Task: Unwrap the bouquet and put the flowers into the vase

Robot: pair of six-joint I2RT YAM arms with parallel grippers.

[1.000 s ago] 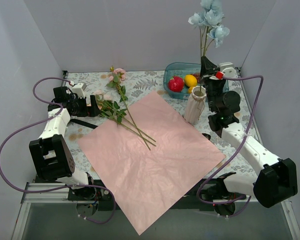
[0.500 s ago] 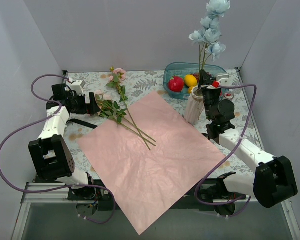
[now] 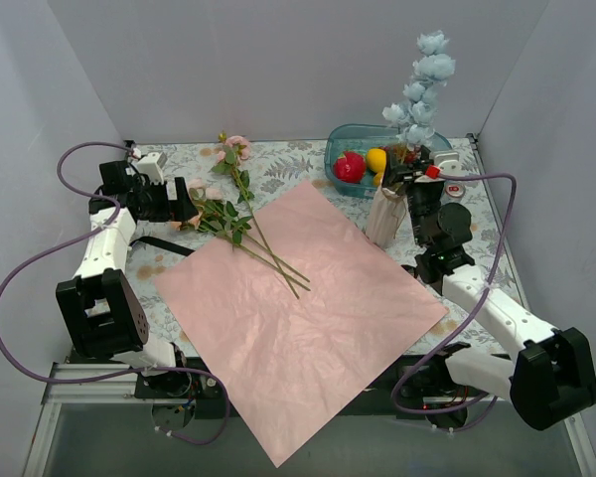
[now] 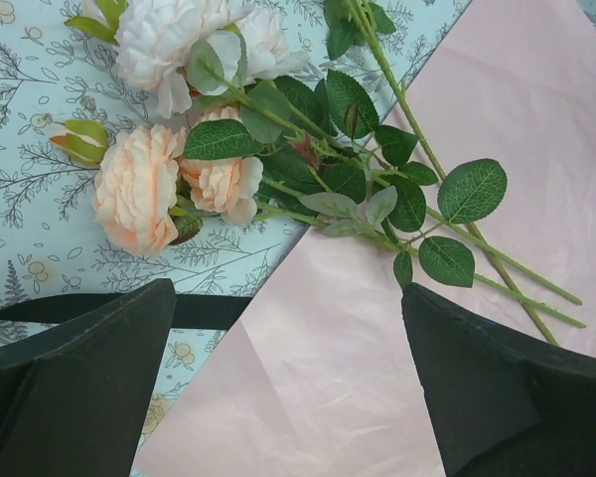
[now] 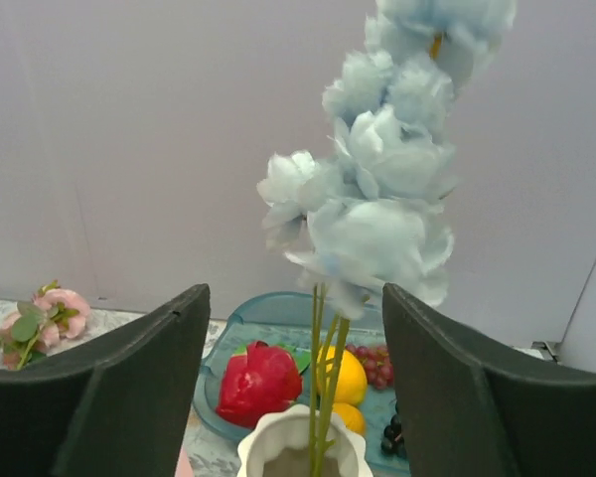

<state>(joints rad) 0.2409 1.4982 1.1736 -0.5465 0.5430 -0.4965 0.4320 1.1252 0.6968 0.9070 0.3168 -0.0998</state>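
The bouquet is undone: its pink wrapping paper (image 3: 298, 308) lies spread flat on the table. Pink and peach flowers (image 3: 223, 204) lie across the paper's far left corner, blooms on the tablecloth. My left gripper (image 3: 182, 206) (image 4: 288, 378) hovers open just left of them, peach roses (image 4: 139, 189) ahead of its fingers (image 4: 79, 383). A pale blue flower stem (image 3: 422, 89) (image 5: 377, 199) stands in the white vase (image 3: 384, 219) (image 5: 298, 442). My right gripper (image 3: 403, 177) (image 5: 298, 388) is open, its fingers (image 5: 472, 397) on either side of the stem without touching it.
A teal fruit bowl (image 3: 350, 137) (image 5: 268, 310) with red and yellow fruit sits just behind the vase. A small silver can (image 3: 455, 189) stands to the right of my right gripper. A black ribbon (image 3: 164, 243) (image 4: 214, 310) lies by the paper's left edge.
My right gripper has opened and let go of the blue flower stem, which dropped lower into the vase. The left arm shifted only slightly.
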